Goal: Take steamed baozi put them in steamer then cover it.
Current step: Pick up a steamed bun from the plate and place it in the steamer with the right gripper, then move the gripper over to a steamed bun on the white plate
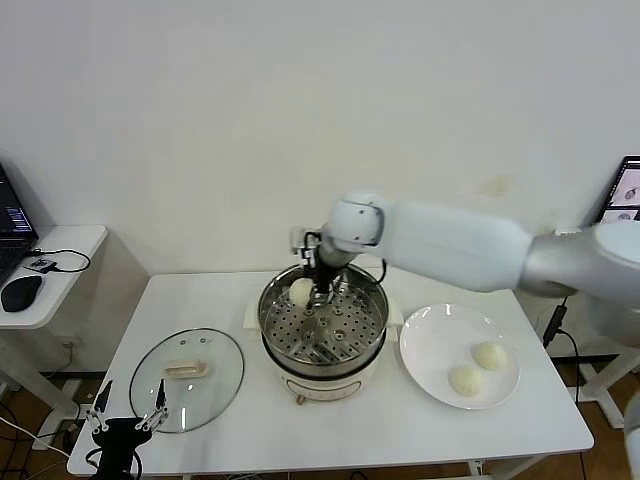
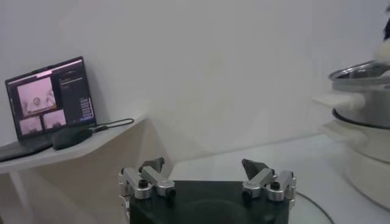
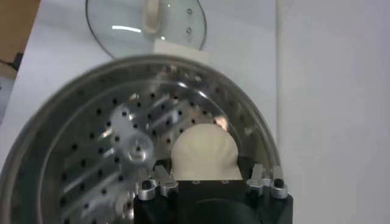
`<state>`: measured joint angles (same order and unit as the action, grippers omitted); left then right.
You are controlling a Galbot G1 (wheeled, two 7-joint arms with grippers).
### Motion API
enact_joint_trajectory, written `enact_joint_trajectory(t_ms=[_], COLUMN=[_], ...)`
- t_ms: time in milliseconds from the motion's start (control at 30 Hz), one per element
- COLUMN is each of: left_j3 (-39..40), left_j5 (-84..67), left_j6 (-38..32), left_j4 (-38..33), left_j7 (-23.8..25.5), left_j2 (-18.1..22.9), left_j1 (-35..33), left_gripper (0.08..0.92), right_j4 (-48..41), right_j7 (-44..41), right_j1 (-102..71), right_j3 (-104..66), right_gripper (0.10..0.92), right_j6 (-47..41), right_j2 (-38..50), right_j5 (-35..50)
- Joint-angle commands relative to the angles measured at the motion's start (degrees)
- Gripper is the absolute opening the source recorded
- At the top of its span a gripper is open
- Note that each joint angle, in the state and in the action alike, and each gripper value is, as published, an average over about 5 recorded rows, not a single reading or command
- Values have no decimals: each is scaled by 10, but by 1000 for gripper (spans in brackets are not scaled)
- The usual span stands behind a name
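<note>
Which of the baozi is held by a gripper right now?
The baozi over the steamer, gripped by the right gripper; the other two baozi lie on the white plate.

The steamer (image 1: 323, 330) mouth is partly blocked: the right gripper (image 1: 318, 296) hangs inside it with a bun (image 1: 300, 291) at the far-left rim, leaving bare tray on the near and right sides. The lid (image 1: 187, 378) fills the tabletop (image 1: 330, 430) left of it (left gripper (image 1: 128, 418) just before it); the plate (image 1: 458, 354) fills the right
</note>
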<state>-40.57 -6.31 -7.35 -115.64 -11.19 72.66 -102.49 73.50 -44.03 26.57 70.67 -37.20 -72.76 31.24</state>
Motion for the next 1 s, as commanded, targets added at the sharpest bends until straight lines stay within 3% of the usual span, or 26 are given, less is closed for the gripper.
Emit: enact_joint_trajectory(t_ms=[33,433,567,700,1000], left_j3=[-2,-2,0,0,4], left_j5=[0,1,2,2,4], left_j6=[-1,-6,-5,-5,-1], left_j4=[1,3,4,5,1], left_j7=[0,-1,0,0,2], left_j2=[-1,0,0,-1,-5], left_j1=[0,-2,-1,-1,3], left_gripper=[823,823,823,823,823], right_j4=[-33,-34,-11,33,169], right_j7=[26,24,4,-46,-151], right_j1=[-29,-39,-12,41,149], right_j3=[4,7,8,13,48], right_gripper=[670,679,757,816,823], right_j6=[-28,-41,-42,-29,40], right_j2=[-61,-56,-33,17,207], right_j5=[15,10,10,-3,-62])
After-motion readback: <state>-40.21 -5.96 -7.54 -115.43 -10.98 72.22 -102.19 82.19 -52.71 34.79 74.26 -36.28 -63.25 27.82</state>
